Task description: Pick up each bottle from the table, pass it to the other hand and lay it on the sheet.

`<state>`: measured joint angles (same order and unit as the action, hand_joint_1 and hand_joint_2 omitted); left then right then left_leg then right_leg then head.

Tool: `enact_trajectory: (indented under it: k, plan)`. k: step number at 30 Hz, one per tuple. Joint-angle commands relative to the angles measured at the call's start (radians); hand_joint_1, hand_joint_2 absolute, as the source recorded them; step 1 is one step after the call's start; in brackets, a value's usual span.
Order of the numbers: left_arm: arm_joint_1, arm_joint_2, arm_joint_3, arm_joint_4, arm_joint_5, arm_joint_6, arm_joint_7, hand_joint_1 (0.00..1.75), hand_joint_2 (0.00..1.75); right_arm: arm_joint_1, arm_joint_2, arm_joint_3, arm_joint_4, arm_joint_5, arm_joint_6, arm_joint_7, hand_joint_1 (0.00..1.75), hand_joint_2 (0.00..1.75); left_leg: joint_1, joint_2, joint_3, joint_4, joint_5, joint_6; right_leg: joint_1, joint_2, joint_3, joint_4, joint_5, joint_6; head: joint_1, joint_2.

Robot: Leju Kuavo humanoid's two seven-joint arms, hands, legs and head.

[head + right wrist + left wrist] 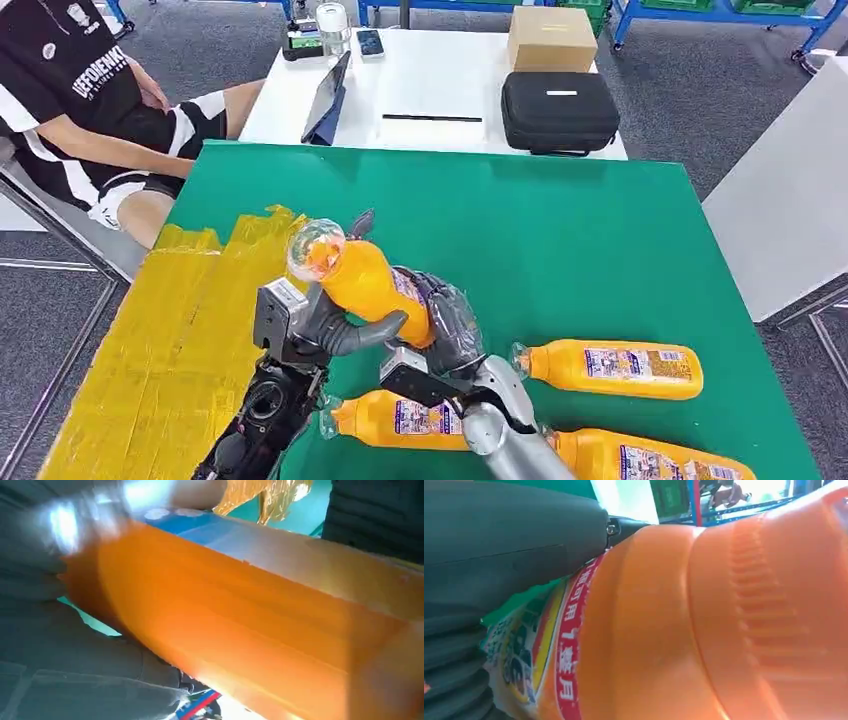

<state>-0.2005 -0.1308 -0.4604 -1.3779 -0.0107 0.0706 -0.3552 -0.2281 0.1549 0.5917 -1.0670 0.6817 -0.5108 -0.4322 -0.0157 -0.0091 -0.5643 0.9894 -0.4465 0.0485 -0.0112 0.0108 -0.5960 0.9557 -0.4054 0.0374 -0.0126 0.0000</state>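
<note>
An orange bottle [362,280] with a clear cap is held tilted above the green table [560,230], cap pointing toward the yellow sheet [160,340]. My left hand [325,325] grips it from the sheet side, thumb under the body. My right hand [448,318] wraps its base from the other side. Close up, the bottle [704,630] lies against my left hand [499,555]. In the right wrist view the bottle [250,625] rests in my right hand [75,680]. Three more bottles lie on the table: one [610,368] at the right, one [398,418] under my arms, one [650,460] at the front edge.
A person [90,110] sits at the far left beside the sheet. Behind the green table stands a white table [430,85] with a black case [558,110], a cardboard box [551,38] and a tablet [328,98]. Another white surface [790,200] is at the right.
</note>
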Motion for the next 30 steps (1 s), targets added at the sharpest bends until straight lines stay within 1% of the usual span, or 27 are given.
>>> enact_trajectory:
  k: [1,2,3,5,8,12,14,15,17,22,24,25,28,30]
  plan:
    - [-0.053,0.003,0.045,0.038,0.036,0.001,0.001,1.59,1.75,0.003,-0.034,0.1,0.01,0.018,0.024,-0.028,1.75,1.75,0.002,0.0,0.004,0.0,-0.002,-0.003,0.002,-0.001,0.005,-0.001,-0.002,-0.001,0.0,0.0]
    - [-0.053,0.005,0.045,0.034,0.04,0.0,-0.001,1.75,1.75,0.003,-0.035,0.095,0.008,0.017,0.027,-0.026,1.75,1.75,0.001,0.0,0.003,0.0,-0.001,-0.003,0.001,-0.002,0.003,-0.001,-0.001,-0.001,0.0,0.0]
    - [-0.051,0.006,0.045,0.03,0.041,0.0,-0.001,1.75,1.75,0.005,-0.035,0.091,0.006,0.017,0.026,-0.025,1.75,1.75,0.001,0.0,0.002,0.0,-0.001,-0.002,0.001,-0.001,0.002,-0.001,-0.001,-0.001,0.0,0.0]
    - [-0.047,0.009,0.046,0.024,0.043,0.0,-0.001,1.75,1.75,0.008,-0.035,0.083,0.001,0.015,0.028,-0.027,1.75,1.75,0.003,-0.001,0.005,0.001,-0.003,-0.005,0.003,-0.003,0.006,0.0,-0.003,-0.002,0.0,0.0]
    - [-0.045,0.009,0.047,0.024,0.043,0.0,-0.001,1.75,1.75,0.008,-0.035,0.081,-0.002,0.014,0.027,-0.028,1.75,1.75,0.001,-0.001,0.002,0.0,-0.001,-0.002,0.001,-0.001,0.002,-0.001,-0.001,-0.001,0.0,0.0]
    - [-0.045,0.01,0.046,0.024,0.046,0.0,-0.001,1.75,1.75,0.011,-0.033,0.076,-0.006,0.011,0.031,-0.029,1.75,1.75,0.002,-0.001,0.004,0.0,-0.002,-0.004,0.002,-0.003,0.005,0.0,-0.002,-0.002,0.0,0.0]
    - [-0.045,0.015,0.046,0.025,0.052,0.001,-0.003,1.75,1.75,0.013,-0.031,0.072,-0.014,0.01,0.038,-0.028,1.75,1.75,0.001,-0.001,0.002,0.0,-0.001,-0.003,0.001,-0.002,0.003,-0.001,-0.001,-0.001,0.0,0.0]
    - [-0.045,0.015,0.047,0.025,0.055,0.002,-0.004,1.75,1.75,0.013,-0.03,0.069,-0.015,0.011,0.038,-0.027,1.75,1.75,0.002,-0.001,0.004,0.0,-0.002,-0.004,0.002,-0.002,0.005,0.0,-0.002,-0.002,0.0,0.0]
    - [-0.045,0.015,0.048,0.024,0.064,0.002,-0.007,1.75,1.75,0.014,-0.032,0.064,-0.017,0.012,0.038,-0.026,1.75,1.75,0.001,0.0,0.002,0.0,-0.001,-0.002,0.001,-0.001,0.003,-0.001,-0.001,-0.001,0.0,0.0]
    - [-0.048,0.01,0.053,0.007,0.1,0.0,-0.022,1.75,1.75,0.019,-0.036,0.047,-0.028,0.01,0.023,-0.029,1.75,1.75,0.002,-0.001,0.004,0.0,-0.002,-0.004,0.002,-0.003,0.005,-0.001,-0.002,-0.001,0.0,0.0]
    - [-0.049,0.009,0.057,-0.001,0.109,0.002,-0.027,1.75,1.75,0.022,-0.036,0.04,-0.038,0.009,0.013,-0.029,1.75,1.75,0.001,-0.001,0.001,0.0,-0.001,-0.002,0.001,-0.002,0.002,0.0,-0.001,-0.001,0.0,0.0]
    - [-0.049,0.012,0.057,-0.007,0.111,0.002,-0.027,1.75,1.75,0.022,-0.038,0.039,-0.044,0.009,0.016,-0.029,1.75,1.75,0.002,-0.001,0.003,0.001,-0.002,-0.003,0.002,-0.003,0.004,0.0,-0.002,-0.001,0.0,0.0]
    - [-0.049,0.012,0.057,-0.007,0.111,0.002,-0.027,1.75,1.75,0.022,-0.038,0.039,-0.044,0.009,0.016,-0.029,1.75,1.75,0.001,-0.001,0.002,0.0,-0.001,-0.002,0.001,-0.002,0.002,-0.001,-0.001,-0.001,0.0,0.0]
    - [-0.049,0.012,0.057,-0.007,0.111,0.002,-0.027,1.75,1.75,0.022,-0.038,0.039,-0.044,0.009,0.016,-0.029,1.75,1.75,0.003,-0.001,0.005,0.001,-0.003,-0.004,0.003,-0.003,0.006,0.0,-0.003,-0.002,0.0,0.0]
